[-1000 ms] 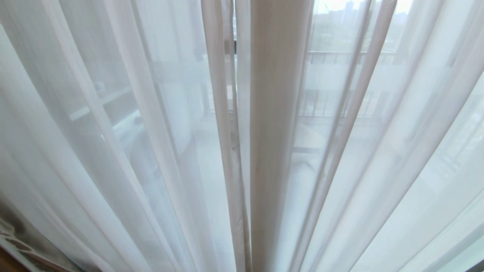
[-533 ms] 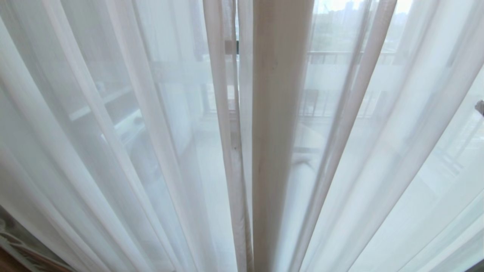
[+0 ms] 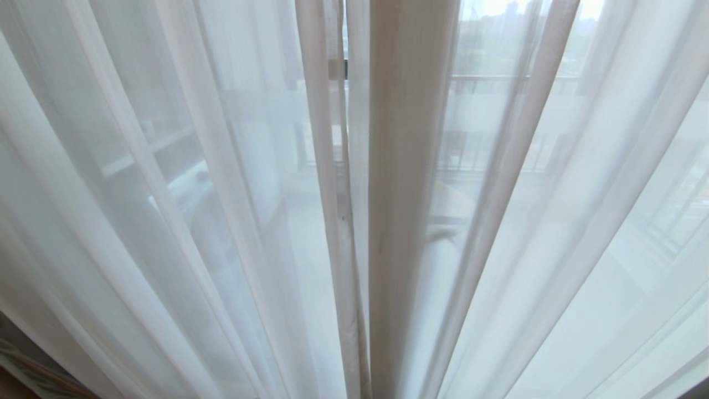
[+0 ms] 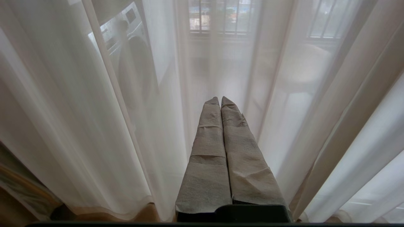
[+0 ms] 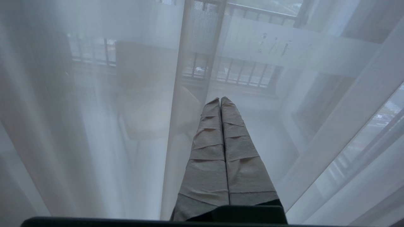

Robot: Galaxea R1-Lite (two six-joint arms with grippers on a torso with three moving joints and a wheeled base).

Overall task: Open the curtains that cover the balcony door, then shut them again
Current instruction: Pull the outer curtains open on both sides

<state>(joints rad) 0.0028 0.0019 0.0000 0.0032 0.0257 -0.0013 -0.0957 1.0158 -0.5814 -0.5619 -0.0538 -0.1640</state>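
Gone from the head view's right edge is the dark tip that was showing there half a second ago; the sheers [image 3: 221, 221] are hanging almost as before. They are filling the whole view in long white see-through pleats, with denser beige-looking folds [image 3: 407, 194] meeting at the centre. Railings and balcony shapes are showing faintly through them. The right gripper [image 5: 220, 100] is pointing into the sheers right of centre, its wrapped fingers pressed together with nothing seen between them. The left gripper [image 4: 220, 99] is likewise closed tight, lower down.
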